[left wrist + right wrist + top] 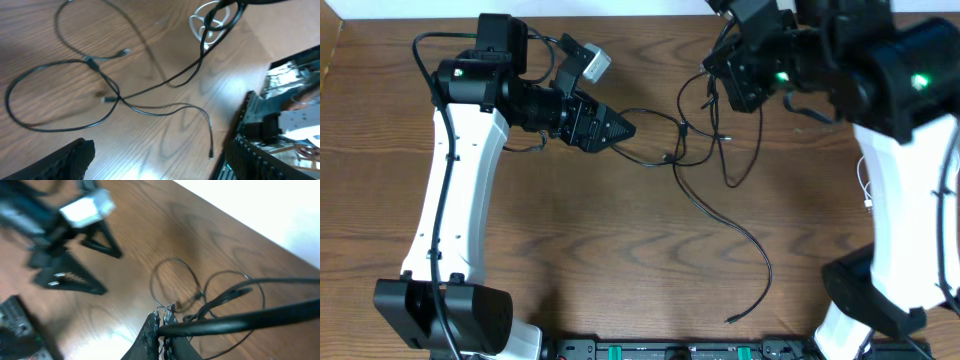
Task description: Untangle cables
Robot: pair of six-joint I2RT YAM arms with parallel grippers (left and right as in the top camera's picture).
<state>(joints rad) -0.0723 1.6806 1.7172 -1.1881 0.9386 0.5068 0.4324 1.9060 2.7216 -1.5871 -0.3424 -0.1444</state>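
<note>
Several thin black cables [688, 135] lie tangled on the wooden table, right of centre. One long strand [750, 245] trails toward the front edge. My left gripper [620, 135] hovers open just left of the tangle, holding nothing. From the left wrist, its fingers [65, 160] stand wide apart over bare wood, with the black loops [107, 95] ahead of them. A white cable [210, 22] coils at the far end of those loops. My right gripper [165, 322] is shut on a black cable [240, 322] and holds it above the tangle at the back right [718, 85].
A black rail with green connectors [670, 350] runs along the table's front edge. The white arm bases stand at front left [450, 300] and right [910, 250]. More of the white cable [866, 190] lies beside the right arm. The table's far edge [240, 222] is close behind the right gripper.
</note>
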